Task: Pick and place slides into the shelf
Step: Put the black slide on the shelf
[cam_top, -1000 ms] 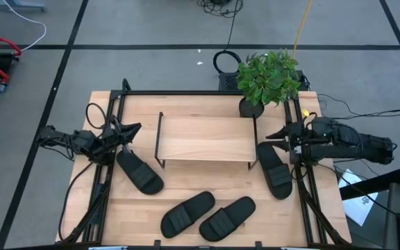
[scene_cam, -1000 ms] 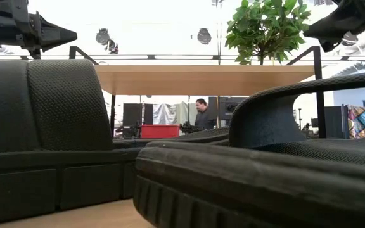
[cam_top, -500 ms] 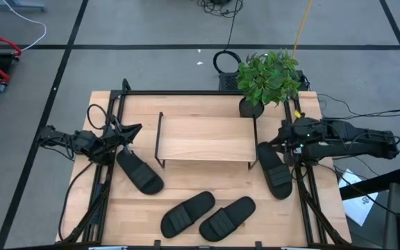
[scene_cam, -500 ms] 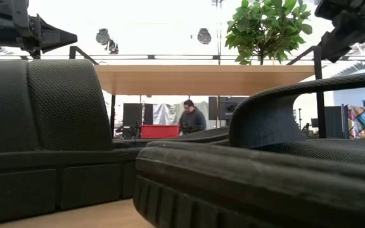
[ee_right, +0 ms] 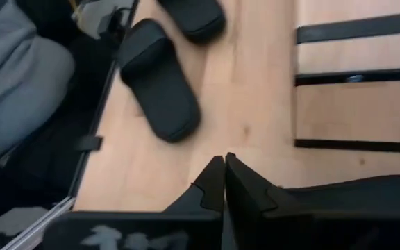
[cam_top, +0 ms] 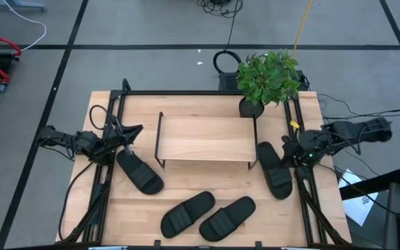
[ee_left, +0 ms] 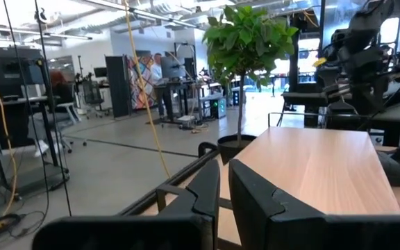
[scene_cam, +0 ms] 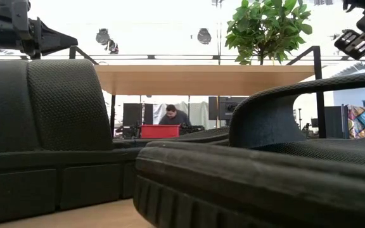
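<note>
The shelf [cam_top: 203,139] stands mid-table on its thin black legs. Four black slides lie flat on their soles on the tabletop: one left of the shelf [cam_top: 139,171], one right of it [cam_top: 274,169], and two side by side near the front edge [cam_top: 187,213] [cam_top: 228,217]. My left gripper [cam_top: 136,128] hovers shut over the table's left side, pointing level at the shelf's left end and above the left slide's far end. My right gripper [cam_top: 288,148] hangs shut and empty, tipped downward, just right of the right slide's far end. Its wrist view shows the front pair [ee_right: 160,80].
A potted plant [cam_top: 268,78] stands at the shelf's far right corner. Black frame rails [cam_top: 304,194] run along the table's sides and far edge. Bare wood lies between the shelf and the front pair. A person [scene_cam: 175,117] is in the room behind the table.
My right gripper has swung from beside the shelf's right end toward the table's near and right edges and has tipped from level to pointing down. The slides and shelf have stayed where they were.
</note>
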